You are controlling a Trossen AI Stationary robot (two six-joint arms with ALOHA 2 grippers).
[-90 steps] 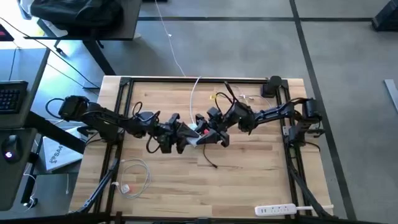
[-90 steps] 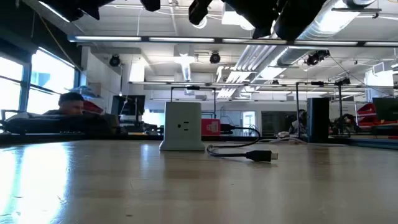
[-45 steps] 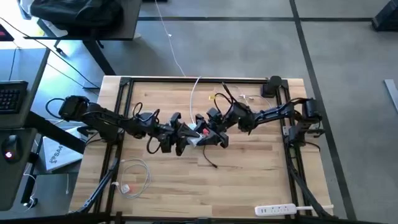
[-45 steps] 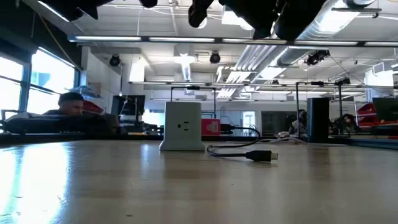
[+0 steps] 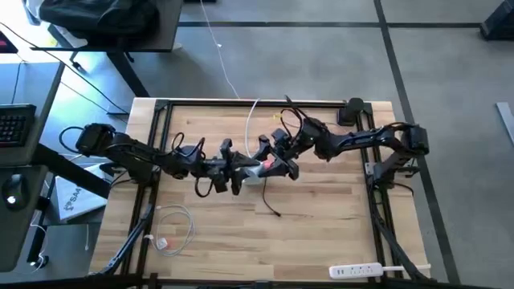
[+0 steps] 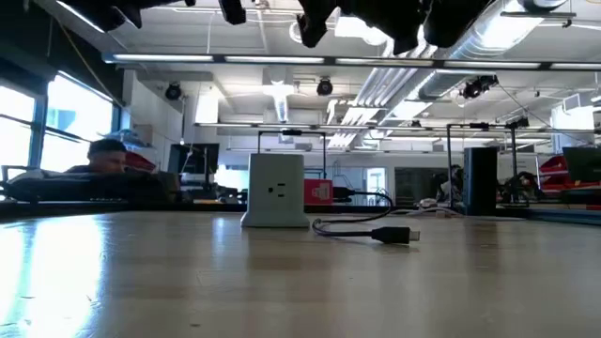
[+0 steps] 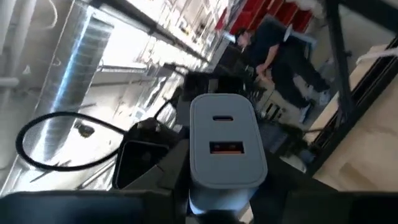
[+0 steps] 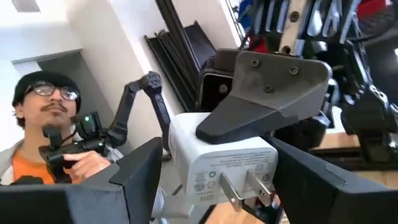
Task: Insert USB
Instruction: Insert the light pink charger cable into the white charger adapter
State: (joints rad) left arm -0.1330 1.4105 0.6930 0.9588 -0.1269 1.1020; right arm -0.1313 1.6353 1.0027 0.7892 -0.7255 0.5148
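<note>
My left arm reaches in from the table's left edge, elbow low, wrist approx. level, left gripper (image 5: pixel 238 170) at mid-table w/ fingers clamped on a white charger (image 7: pixel 225 148). My right arm comes from the right edge, forearm stretched toward centre, right gripper (image 5: pixel 277 163) right beside the left one, nearly touching. Its fingers: on both sides of the same charger.

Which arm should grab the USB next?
Right, probably. Left gripper is clamped on the charger, ports facing its wrist camera, so it's busy; right gripper is at the charger too and would have to back off it first.
</note>
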